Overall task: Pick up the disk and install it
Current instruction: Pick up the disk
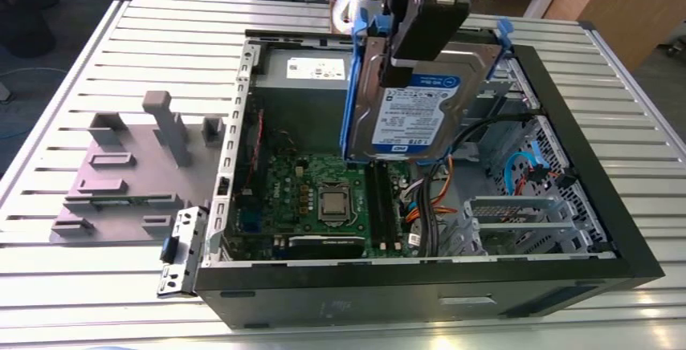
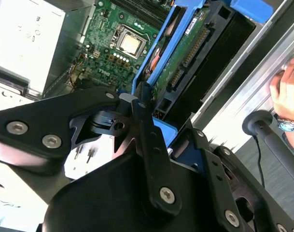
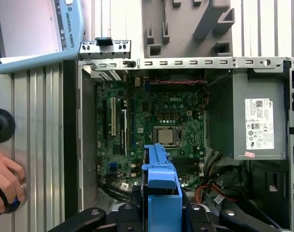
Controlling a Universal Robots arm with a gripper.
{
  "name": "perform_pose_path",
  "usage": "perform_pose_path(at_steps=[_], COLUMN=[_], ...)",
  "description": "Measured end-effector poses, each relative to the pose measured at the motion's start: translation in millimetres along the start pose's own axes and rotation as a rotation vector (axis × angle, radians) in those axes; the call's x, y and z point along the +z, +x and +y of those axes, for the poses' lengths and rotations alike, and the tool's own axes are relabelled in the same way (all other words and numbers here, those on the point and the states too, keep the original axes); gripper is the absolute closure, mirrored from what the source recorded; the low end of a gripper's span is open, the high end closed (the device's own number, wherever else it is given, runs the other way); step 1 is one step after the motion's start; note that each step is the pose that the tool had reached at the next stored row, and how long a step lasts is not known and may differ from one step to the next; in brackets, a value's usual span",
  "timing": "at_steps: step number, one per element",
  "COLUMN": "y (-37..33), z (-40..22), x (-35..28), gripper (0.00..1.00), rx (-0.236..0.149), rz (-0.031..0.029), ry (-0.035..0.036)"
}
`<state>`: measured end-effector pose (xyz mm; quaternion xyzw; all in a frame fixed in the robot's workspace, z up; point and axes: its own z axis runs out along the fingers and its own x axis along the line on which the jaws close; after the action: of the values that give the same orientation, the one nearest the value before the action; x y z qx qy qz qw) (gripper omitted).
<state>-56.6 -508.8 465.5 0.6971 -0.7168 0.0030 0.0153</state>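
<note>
1. The gripper [image 1: 412, 67] reaches down from the top of the exterior view. Its fingers [image 2: 146, 126] are closed on the upper edge of the disk [image 1: 416, 109], with the blue rail [image 2: 165, 131] pinched between them.
2. The disk hangs upright on edge, clear of everything below it, and its blue-and-white label faces the exterior camera (the second wrist view shows its other face, green with connectors).
3. It is held above the open computer case [image 1: 429, 290], which lies on its side on the slatted table [image 1: 75, 286]. The disk's lower edge is over the side of the motherboard [image 1: 316, 197] toward the exterior view's right.
4. The grey power supply [image 1: 305, 73] sits in the case just beside the disk, toward the exterior view's left.
5. A grey moulded fixture [image 1: 128, 165] lies on the table outside the case.
6. In the first wrist view a person's hand [image 3: 6, 180] is on the table beside the case, near a teach pendant [image 3: 35, 29]
</note>
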Motion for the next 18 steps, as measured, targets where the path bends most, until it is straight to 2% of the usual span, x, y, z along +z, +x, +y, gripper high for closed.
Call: perform_pose_path(at_steps=[6,18], y=[0.7,1.6], z=[-1.4,-4.7], x=[2.3,6.6], gripper=[0.63,0.63], rx=[0.000,0.000], rz=[0.0063,0.0129], ry=[0.0003,0.0005])
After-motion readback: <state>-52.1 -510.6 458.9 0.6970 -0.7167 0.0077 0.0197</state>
